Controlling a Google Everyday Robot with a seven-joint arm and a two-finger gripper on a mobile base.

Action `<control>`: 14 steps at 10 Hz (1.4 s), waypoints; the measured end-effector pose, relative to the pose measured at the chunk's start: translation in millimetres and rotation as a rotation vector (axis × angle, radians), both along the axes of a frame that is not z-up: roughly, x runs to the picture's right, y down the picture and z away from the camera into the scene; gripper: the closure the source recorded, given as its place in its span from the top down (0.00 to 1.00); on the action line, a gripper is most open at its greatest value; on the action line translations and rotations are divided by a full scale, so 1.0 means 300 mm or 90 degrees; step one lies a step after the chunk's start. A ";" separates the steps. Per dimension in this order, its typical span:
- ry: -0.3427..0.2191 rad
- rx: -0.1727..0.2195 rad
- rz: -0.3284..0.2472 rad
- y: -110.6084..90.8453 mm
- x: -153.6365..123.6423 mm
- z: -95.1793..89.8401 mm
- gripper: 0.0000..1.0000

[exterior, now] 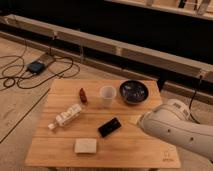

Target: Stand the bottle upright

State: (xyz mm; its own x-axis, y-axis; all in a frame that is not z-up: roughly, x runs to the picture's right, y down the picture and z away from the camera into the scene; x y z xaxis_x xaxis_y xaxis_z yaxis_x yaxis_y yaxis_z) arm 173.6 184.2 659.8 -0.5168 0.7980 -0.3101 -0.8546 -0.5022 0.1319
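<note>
Lying on the floor, far left: dark cables (20, 75) looped around a small dark box (36, 66).
Surface (125, 150): pale wooden table, carrying everything below.
Bottle (67, 116): on its side at the left of the surface, white cap toward the near-left corner, apart from everything else.
Dark red object (83, 95): behind the bottle, near it.
Whitish block (85, 146): flat near the front edge.
Cup (107, 96): translucent white, upright, mid-surface.
Phone (109, 127): black, flat, lying at a slant in front of the cup.
Bowl (134, 91): dark, just right of the cup.
Arm (175, 127): bulky white shell over the surface's right edge.
Pincer: hidden behind the arm's front end; spread, well apart from the bottle.
</note>
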 end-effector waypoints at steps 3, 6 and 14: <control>0.000 0.000 0.000 0.000 0.000 0.000 0.71; 0.000 0.000 -0.001 0.000 0.000 0.000 0.71; 0.011 -0.001 -0.002 -0.005 0.006 -0.010 0.71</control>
State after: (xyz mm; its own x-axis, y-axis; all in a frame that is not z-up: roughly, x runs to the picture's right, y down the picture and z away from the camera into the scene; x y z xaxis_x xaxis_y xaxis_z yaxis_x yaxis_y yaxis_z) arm 175.4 182.6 656.8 -0.5200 0.7988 -0.3027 -0.8536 -0.4996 0.1479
